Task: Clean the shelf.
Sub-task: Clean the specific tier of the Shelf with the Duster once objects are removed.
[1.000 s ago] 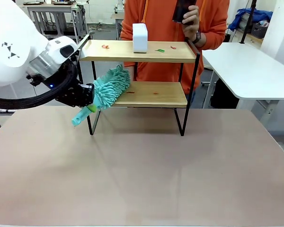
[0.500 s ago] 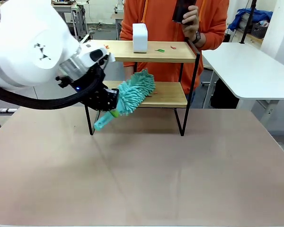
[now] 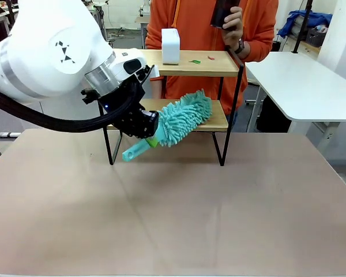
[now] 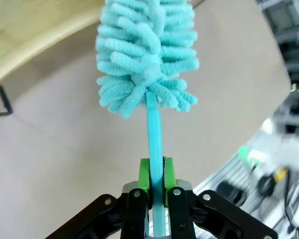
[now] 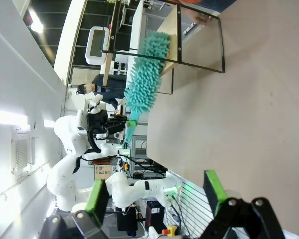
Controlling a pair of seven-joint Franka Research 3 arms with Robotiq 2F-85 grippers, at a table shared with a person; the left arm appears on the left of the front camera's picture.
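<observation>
The shelf (image 3: pixel 218 64) stands at the far side of the table, its two wooden boards in a black frame. My left gripper (image 3: pixel 149 137) is shut on the handle of a teal fluffy duster (image 3: pixel 185 119), whose head lies over the right half of the lower board (image 3: pixel 219 119). The left wrist view shows the green pads (image 4: pixel 144 175) clamped on the duster handle (image 4: pixel 153 124), with the lower board (image 4: pixel 30 35) at top left. On the top board sit a white box (image 3: pixel 170 45) and small red and green scraps (image 3: pixel 195 60). My right gripper (image 5: pixel 157 199) is open, far from the shelf (image 5: pixel 199 64).
A person in an orange top (image 3: pixel 190 23) stands right behind the shelf, holding a dark object (image 3: pixel 222 12) up in one hand. A white table (image 3: pixel 303 81) stands at the right. The brown table top (image 3: pixel 179 213) in front of the shelf is bare.
My left arm has swung to the right, carrying the duster head along the lower board from its left end to its right half. The person has stayed put.
</observation>
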